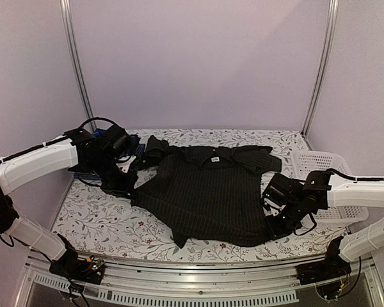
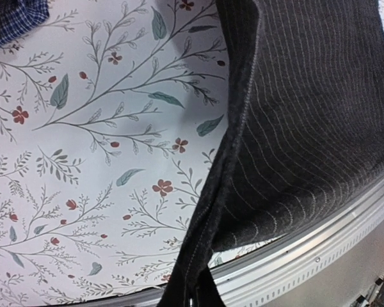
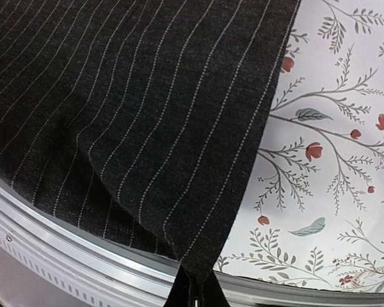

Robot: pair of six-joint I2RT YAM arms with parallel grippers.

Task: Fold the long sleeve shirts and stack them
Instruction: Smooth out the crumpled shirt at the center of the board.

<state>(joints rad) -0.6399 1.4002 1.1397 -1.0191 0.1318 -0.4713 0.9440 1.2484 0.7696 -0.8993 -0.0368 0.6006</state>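
Right claw (image 1: 275, 225) clamped on near right hem of black pinstriped shirt (image 1: 208, 192). Left claw (image 1: 123, 185) clamped on its left edge. Shirt spread mid-bench (image 1: 96, 224), collar at far side. Plaid shirt (image 2: 9, 19) far left, by left arm. White basket (image 1: 320, 163) far right.

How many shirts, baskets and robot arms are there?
Shirts: 2 (black pinstriped shirt, blue plaid shirt)
Baskets: 1 (white basket)
Robot arms: 2 (left arm, right arm)
Total: 5
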